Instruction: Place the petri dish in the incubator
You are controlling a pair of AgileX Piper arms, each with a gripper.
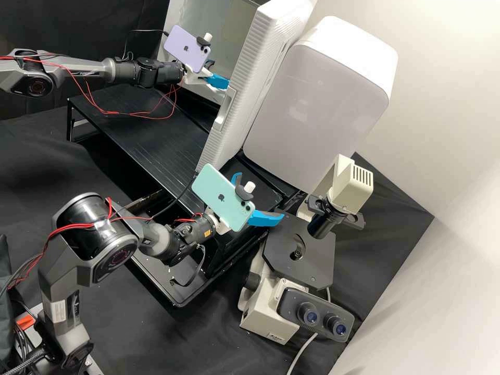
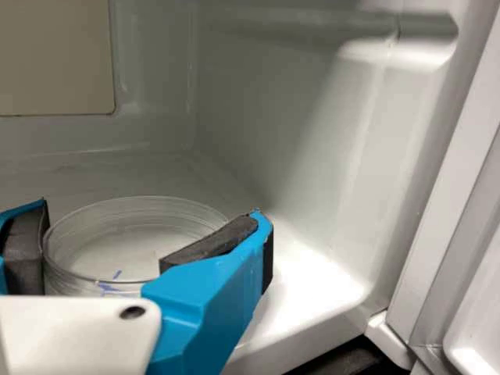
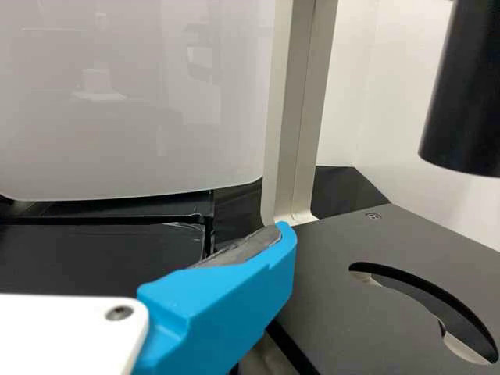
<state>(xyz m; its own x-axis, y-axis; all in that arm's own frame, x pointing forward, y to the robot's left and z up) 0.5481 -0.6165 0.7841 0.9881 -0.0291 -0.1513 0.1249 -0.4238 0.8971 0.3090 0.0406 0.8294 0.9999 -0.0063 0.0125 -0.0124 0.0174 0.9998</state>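
The clear petri dish [image 2: 117,242] rests on the white floor of the incubator [image 2: 312,156], with a small blue mark on its side. My left gripper [image 2: 137,234] is inside the chamber and shut on the dish, a dark pad pressed to each side. From the high view, the left gripper [image 1: 217,80] sits at the incubator's opening, beside the open ribbed door [image 1: 255,67]. My right gripper [image 1: 266,217] hovers at the edge of the microscope stage [image 3: 391,281], open and holding nothing. One of its blue fingers [image 3: 234,273] shows in the right wrist view.
A large white box [image 1: 323,104] stands right of the incubator door. A microscope [image 1: 291,302] with a black stage [image 1: 297,250] sits at the front right. Both the incubator and the box stand on a black raised shelf [image 1: 151,135]. Red cables trail from the arms.
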